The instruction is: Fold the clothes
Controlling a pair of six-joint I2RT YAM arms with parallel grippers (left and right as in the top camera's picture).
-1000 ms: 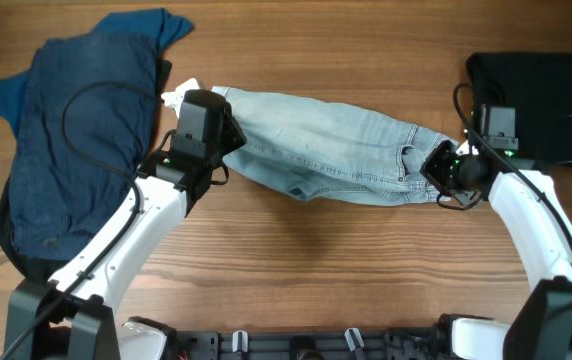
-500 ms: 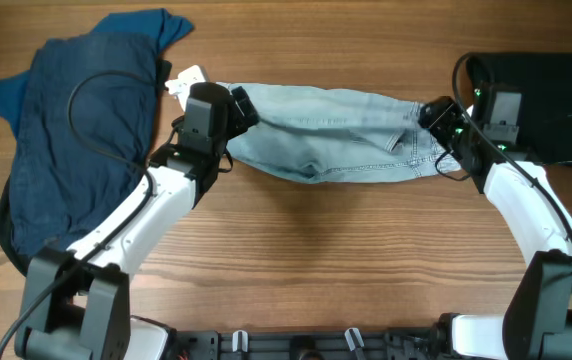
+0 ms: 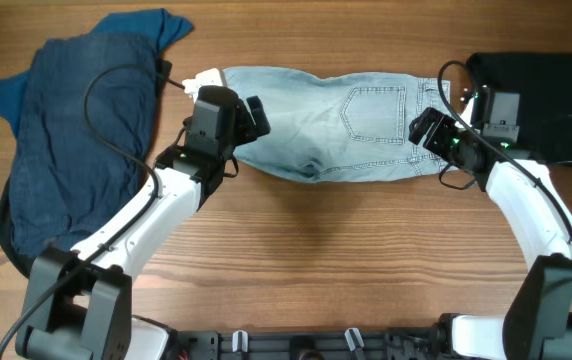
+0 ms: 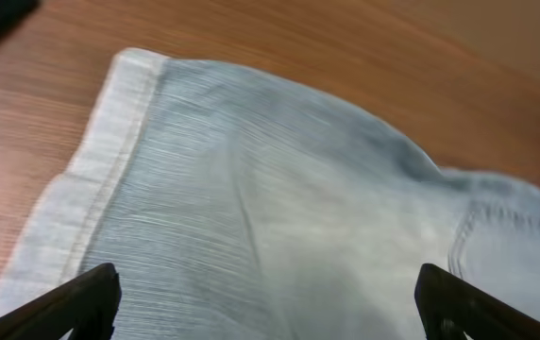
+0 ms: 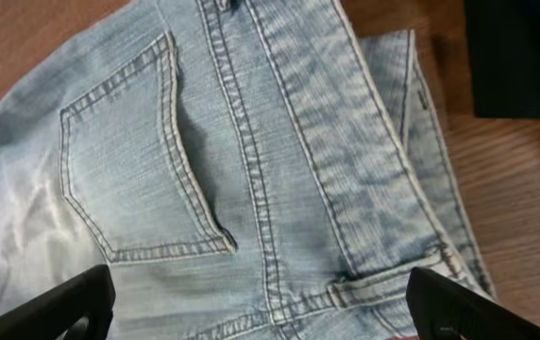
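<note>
Light blue jeans (image 3: 336, 125) lie folded lengthwise across the far middle of the table, back pocket (image 5: 138, 161) facing up. My left gripper (image 3: 253, 113) hovers open over the leg end, its dark fingertips (image 4: 81, 307) wide apart above the cloth near the hem (image 4: 109, 142), holding nothing. At the waist end my right gripper (image 3: 426, 128) is also open, fingertips (image 5: 454, 307) spread over the waistband seam, with nothing between them. In the wrist views the left gripper (image 4: 265, 316) and the right gripper (image 5: 261, 316) sit just above the denim.
A heap of dark blue clothes (image 3: 76, 130) covers the left side of the table. A folded black garment (image 3: 546, 95) lies at the far right, next to the jeans' waist. Bare wooden tabletop (image 3: 346, 260) spreads in front of the jeans.
Both grippers carried the jeans' near edge away from me, folding it over, then opened and let go. The jeans now lie flatter, with the back pocket on top.
</note>
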